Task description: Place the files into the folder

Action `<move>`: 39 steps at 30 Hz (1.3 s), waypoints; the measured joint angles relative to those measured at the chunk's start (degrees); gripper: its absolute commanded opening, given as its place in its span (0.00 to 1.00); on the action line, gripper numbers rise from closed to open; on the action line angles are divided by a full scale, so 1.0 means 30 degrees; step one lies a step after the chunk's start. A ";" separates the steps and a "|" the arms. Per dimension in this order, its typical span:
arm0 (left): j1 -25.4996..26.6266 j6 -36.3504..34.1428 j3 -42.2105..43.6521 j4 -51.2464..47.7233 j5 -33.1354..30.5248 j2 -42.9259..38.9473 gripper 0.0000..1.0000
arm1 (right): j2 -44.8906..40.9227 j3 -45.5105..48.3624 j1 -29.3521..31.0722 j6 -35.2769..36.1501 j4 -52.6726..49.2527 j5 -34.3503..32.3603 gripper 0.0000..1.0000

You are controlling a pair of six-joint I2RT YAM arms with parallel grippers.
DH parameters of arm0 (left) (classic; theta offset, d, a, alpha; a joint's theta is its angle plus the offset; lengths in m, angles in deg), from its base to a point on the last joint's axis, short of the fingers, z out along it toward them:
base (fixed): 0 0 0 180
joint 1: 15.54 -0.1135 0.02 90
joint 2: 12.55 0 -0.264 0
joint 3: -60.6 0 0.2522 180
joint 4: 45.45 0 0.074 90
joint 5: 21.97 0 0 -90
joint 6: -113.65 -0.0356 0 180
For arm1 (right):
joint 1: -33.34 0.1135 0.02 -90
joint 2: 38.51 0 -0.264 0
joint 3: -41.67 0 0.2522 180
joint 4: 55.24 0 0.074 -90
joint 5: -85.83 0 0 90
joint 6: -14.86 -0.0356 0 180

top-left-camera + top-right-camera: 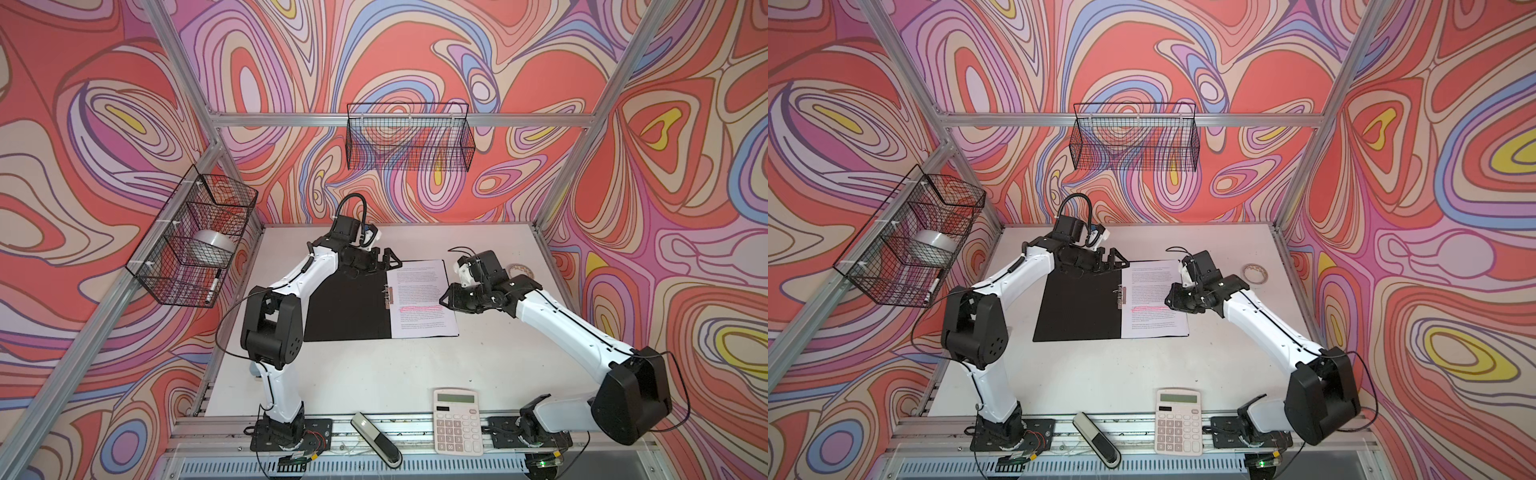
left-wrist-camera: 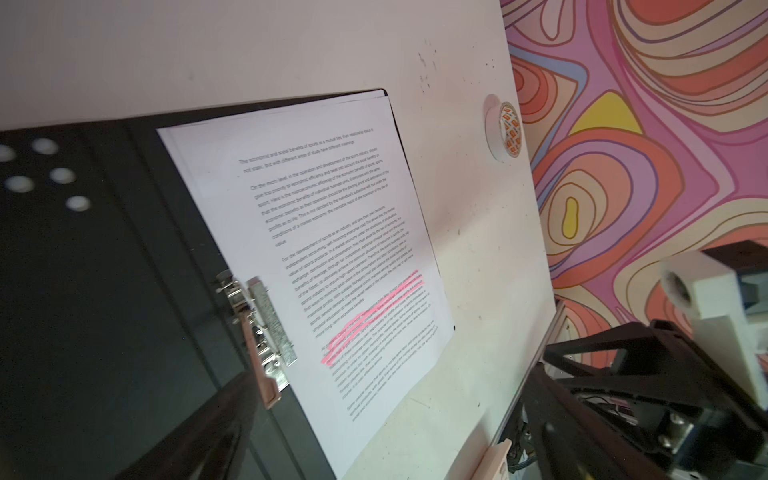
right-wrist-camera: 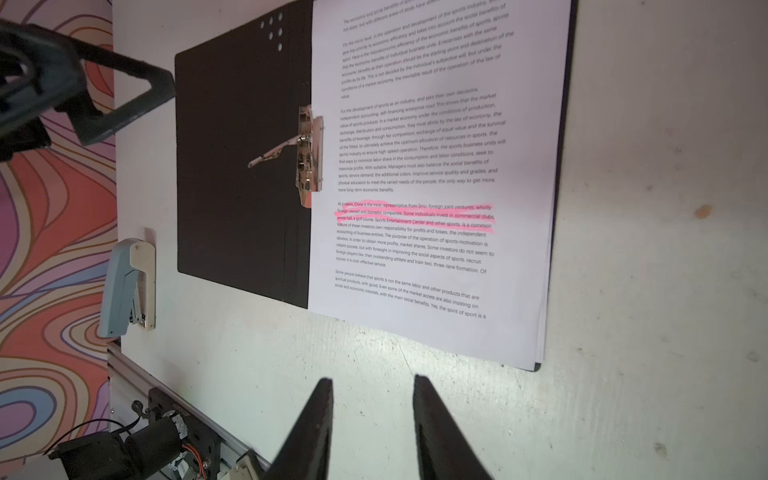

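The folder (image 1: 349, 307) lies open on the table with its black inside up in both top views. Its metal spine clip (image 3: 309, 153) has the lever raised. The files (image 1: 422, 299), white sheets of dense text with pink highlighted lines, rest flat on the folder's right half (image 3: 436, 166). My left gripper (image 1: 388, 259) hovers at the folder's far edge, open wide with nothing in it. My right gripper (image 1: 446, 297) is by the sheets' right edge. In the right wrist view the right gripper (image 3: 372, 380) stands open over bare table, apart from the paper.
A white calculator (image 1: 457, 419) lies at the front right, and a black and silver device (image 1: 376, 440) lies on the front rail. A tape roll (image 1: 521, 270) sits at the far right. A stapler (image 3: 129, 286) lies left of the folder. Wire baskets (image 1: 409, 137) (image 1: 195, 237) hang on the walls.
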 measured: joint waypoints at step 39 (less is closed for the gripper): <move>-0.2805 -0.6834 0.3504 -0.6550 -0.6025 -0.3220 0.99 | 1.1905 -1.4258 0.3840 0.2914 -0.6142 -0.3096 0.32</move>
